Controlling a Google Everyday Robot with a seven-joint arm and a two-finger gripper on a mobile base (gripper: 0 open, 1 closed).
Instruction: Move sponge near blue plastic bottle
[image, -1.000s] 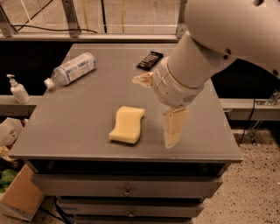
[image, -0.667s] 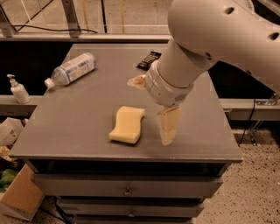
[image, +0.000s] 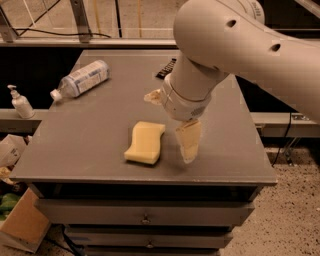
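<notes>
The pale yellow sponge (image: 145, 142) lies flat on the grey table (image: 90, 150), near the front edge and a little left of centre. The blue plastic bottle (image: 80, 80) lies on its side at the table's back left, cap pointing left, well apart from the sponge. My gripper (image: 170, 126) hangs just right of the sponge, low over the table. It is open and empty: one cream finger (image: 188, 141) points down beside the sponge's right edge, and the other shows behind the wrist. The big white arm (image: 235, 55) covers the back right of the table.
A black flat object (image: 166, 68) lies at the back of the table, partly behind the arm. A white pump dispenser (image: 21, 102) stands on a ledge to the left. Drawers (image: 145, 215) sit under the tabletop. A cardboard box (image: 20, 225) is on the floor at lower left.
The arm and gripper have shifted slightly left, closer to the sponge's right side. The sponge and bottle have not moved.
</notes>
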